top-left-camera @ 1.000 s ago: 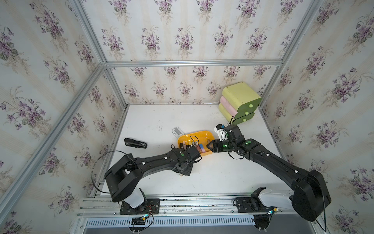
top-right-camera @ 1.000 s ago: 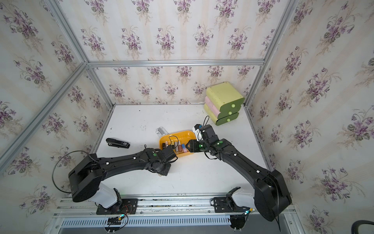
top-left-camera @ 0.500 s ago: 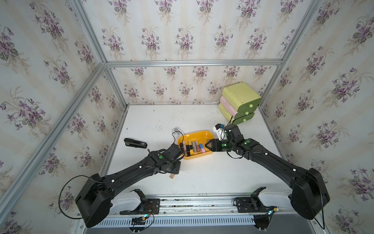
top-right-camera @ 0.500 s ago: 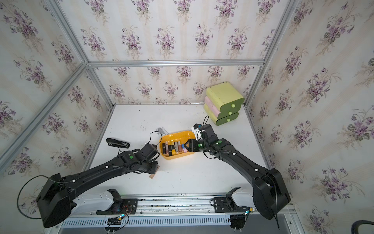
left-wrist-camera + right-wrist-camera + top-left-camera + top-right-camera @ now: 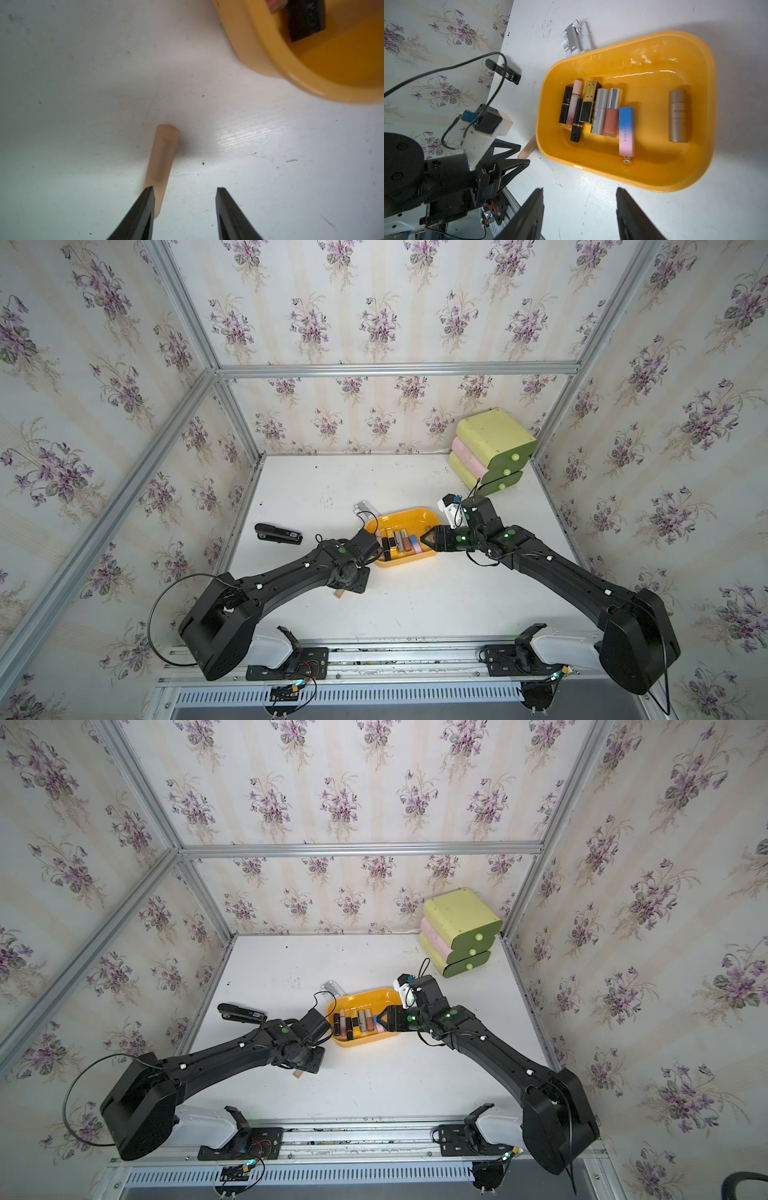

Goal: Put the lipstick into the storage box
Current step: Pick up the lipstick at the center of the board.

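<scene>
Stretched low over the white tabletop [image 5: 415, 605], left end effector [image 5: 185, 189] spread beside the beige lipstick [image 5: 163, 158] (outside the orange storage box [image 5: 650, 93]), right end effector [image 5: 579, 189] spread near its rim; floral wallpaper [image 5: 374, 323] around.

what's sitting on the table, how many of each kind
makeup tubes: 9
tray: 1
stapler: 1
drawer unit: 1
clear case: 1
total: 13
</scene>
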Available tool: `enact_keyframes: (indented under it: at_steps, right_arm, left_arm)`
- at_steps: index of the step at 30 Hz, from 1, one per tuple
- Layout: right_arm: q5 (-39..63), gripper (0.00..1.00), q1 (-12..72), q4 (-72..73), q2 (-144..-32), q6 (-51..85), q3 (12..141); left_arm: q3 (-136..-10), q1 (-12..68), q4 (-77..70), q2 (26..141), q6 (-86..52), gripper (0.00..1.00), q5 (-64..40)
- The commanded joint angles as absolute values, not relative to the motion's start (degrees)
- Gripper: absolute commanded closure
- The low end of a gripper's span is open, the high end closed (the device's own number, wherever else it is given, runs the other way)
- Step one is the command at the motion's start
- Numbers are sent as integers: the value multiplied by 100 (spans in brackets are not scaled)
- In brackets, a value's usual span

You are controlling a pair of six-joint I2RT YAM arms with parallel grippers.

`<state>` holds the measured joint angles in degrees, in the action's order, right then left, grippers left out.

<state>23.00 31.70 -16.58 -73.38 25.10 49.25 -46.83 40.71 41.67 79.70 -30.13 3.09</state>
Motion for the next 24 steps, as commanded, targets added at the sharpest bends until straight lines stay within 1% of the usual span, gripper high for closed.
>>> enact_keyframes:
  at_steps: [1,8,11,13,15,19,24]
  right_arm:
    - [2288,41,3164,-1563,-7343,2491,4904]
    - [2269,41,3164,-1590,-7348,2493,5009]
    - [2268,41,3164,-1621,-7331,2480,5049]
    - [2238,41,3164,-1649,-7304,2463,5045]
    - [2221,41,3164,-1669,-7295,2448,5054]
    - [2264,41,3164,-1606,-7412,2465,5102]
    - [2477,41,3163,-1383,-7528,2577,5124]
  left_arm:
    - [-4624,3775,4200,7986,-2633,51,369]
    - [-4505,3249,3943,8619,-2100,52,20]
    - [-4482,2901,3796,8821,-2032,53,-359]
    - [-4548,2857,3824,8851,-2002,53,-352]
    - [-4645,2856,3904,8695,-2010,53,-485]
    - [-4922,2809,4244,8005,-2032,52,-509]
    - [-5141,2769,4610,8057,-1986,52,-484]
